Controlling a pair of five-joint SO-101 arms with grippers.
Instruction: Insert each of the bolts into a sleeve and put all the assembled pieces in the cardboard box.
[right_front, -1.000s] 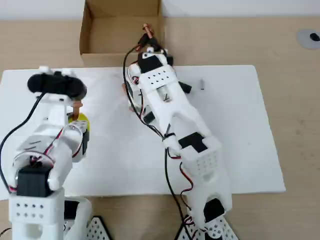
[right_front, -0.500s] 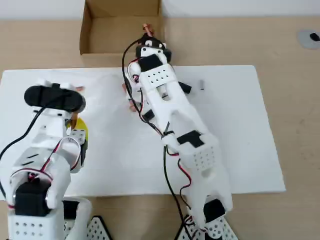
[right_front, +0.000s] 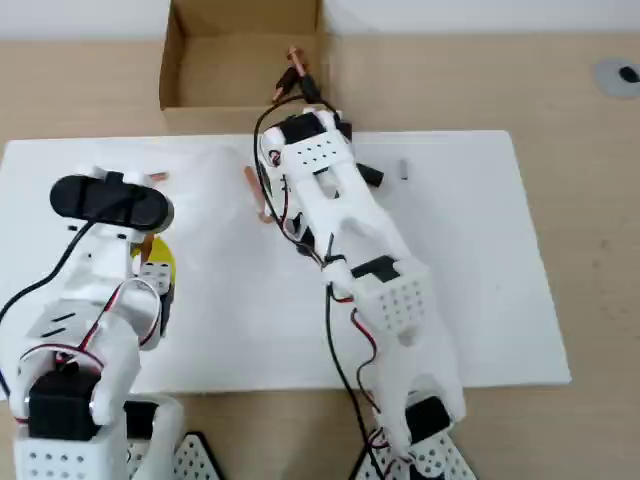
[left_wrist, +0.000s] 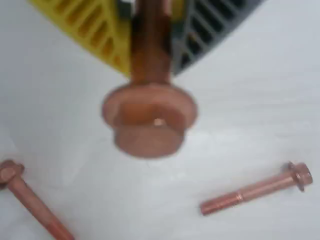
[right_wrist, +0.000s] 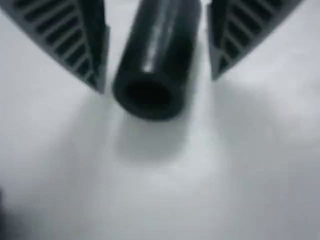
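The left gripper (left_wrist: 150, 67) is clenched on a copper bolt (left_wrist: 149, 120), which is held by the shank between a yellow and a grey finger, well apart from the cardboard box (right_front: 180, 70). Beneath it, one loose bolt (left_wrist: 255, 189) and a second loose bolt (left_wrist: 30, 202) are seen lying on the white board (right_front: 480, 300). The right gripper (right_wrist: 156, 77) is spread just before the box's front wall, with a black sleeve (right_wrist: 152, 55) lying untouched between its fingers. Copper pieces (right_front: 293, 72) are seen inside the box, by its right wall.
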